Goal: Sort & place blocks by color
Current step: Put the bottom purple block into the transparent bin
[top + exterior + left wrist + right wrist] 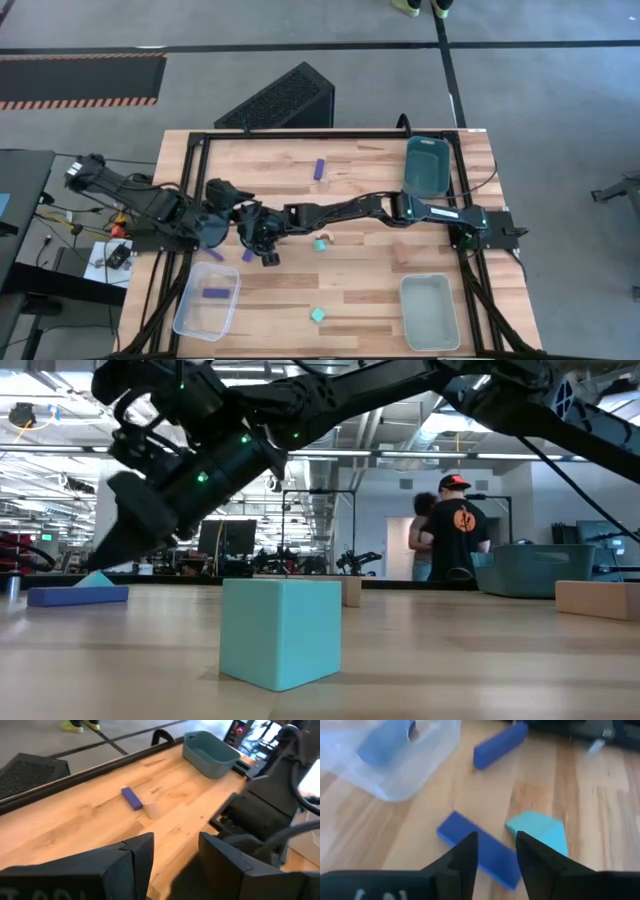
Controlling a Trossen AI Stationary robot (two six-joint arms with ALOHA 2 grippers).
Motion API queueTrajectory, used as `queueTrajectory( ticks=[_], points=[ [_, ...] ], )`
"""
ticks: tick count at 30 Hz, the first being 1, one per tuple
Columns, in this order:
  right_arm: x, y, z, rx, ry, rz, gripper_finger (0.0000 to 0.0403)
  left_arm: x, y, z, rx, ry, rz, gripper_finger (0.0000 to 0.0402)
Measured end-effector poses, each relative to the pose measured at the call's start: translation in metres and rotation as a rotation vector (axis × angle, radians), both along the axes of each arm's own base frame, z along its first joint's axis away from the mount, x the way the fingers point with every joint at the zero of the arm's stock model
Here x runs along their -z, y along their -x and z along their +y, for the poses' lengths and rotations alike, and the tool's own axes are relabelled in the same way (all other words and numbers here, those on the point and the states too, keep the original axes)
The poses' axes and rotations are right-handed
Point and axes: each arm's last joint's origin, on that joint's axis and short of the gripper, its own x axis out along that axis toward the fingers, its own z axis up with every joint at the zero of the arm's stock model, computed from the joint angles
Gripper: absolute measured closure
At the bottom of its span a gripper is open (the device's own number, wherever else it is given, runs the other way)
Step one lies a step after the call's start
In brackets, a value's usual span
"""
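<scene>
My right gripper (497,857) is open and hangs low over a dark blue bar (480,851) that lies flat on the table, with a teal block (540,832) right beside it. In the high view this gripper (266,252) is at the table's left middle. A second blue bar (500,744) lies close to the clear bin (395,775), which holds another blue bar (215,293). My left gripper (175,860) is open with nothing between its fingers, raised beside the right one. Teal cubes (320,243) (317,314) rest on the wood. A blue bar (131,798) and a tan block (155,810) lie farther off.
A teal bin (427,165) stands at the far right and a grey bin (430,310) at the near right. A black frame (200,140) borders the table. In the low view, people (455,525) stand in the room behind, and a tan block (598,598) lies at the right.
</scene>
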Motion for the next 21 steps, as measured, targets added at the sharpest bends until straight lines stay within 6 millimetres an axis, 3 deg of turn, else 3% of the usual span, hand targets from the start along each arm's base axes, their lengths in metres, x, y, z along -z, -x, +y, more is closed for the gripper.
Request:
queueTrajectory(
  ticks=[8,13,18,21],
  points=[
    [0.009,0.008,-0.017,0.053,-0.029,0.141,0.0298,0.0,-0.003,0.01,-0.02,-0.026,0.037,0.0258],
    [0.014,0.015,-0.018,0.049,-0.032,0.228,0.032,0.001,-0.004,0.013,-0.014,0.0,0.043,0.0258],
    [-0.001,0.03,-0.008,0.018,-0.056,0.359,0.0332,0.001,-0.004,0.011,0.014,0.045,0.038,0.0258],
    [-0.011,0.023,0.001,-0.026,-0.046,0.248,0.0331,0.002,-0.004,0.011,0.02,0.046,0.05,0.0258]
  ],
)
